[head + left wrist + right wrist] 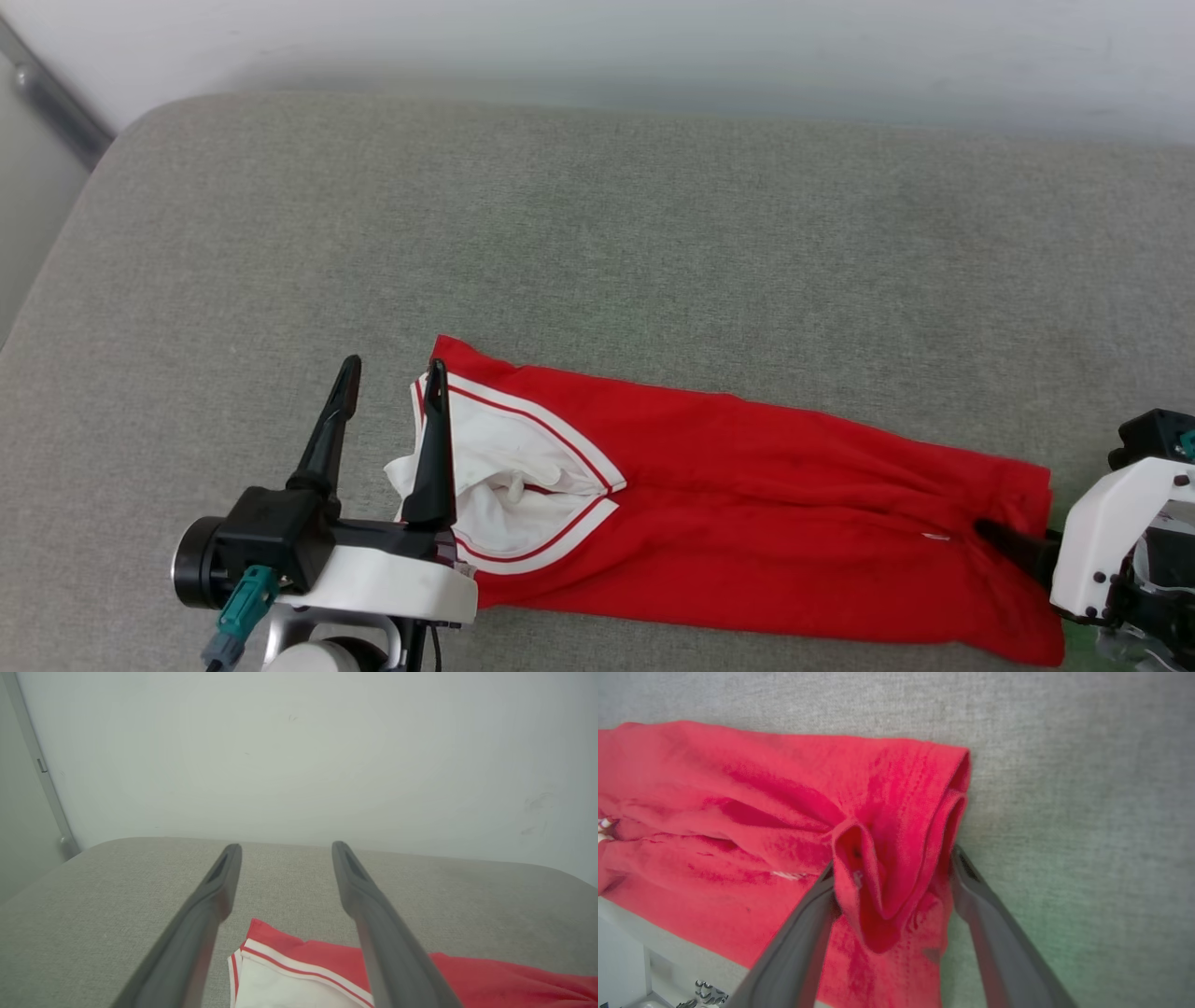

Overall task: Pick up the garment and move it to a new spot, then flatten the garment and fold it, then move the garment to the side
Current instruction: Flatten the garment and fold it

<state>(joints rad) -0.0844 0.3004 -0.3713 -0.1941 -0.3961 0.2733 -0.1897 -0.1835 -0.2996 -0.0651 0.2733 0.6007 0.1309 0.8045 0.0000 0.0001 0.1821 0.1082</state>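
Observation:
The garment (766, 495) lies folded into a long red strip across the near part of a grey cushion (597, 233), its white, stripe-trimmed end to the left. My left gripper (393, 364) stands open over that white end, one finger above the cloth and the other over bare cushion. In the left wrist view the left gripper (286, 847) holds nothing, with the garment (303, 961) below it. At the right end, my right gripper (893, 861) is open, and a bunched fold of the garment (738, 788) sits between its fingers. One dark right finger (1013, 546) rests on the red hem.
A pale wall (653, 47) runs behind the cushion, and a grey metal rail (56, 103) slants at the far left. The cushion's left edge (37, 280) rounds off there. Bare grey fabric stretches beyond the garment toward the wall.

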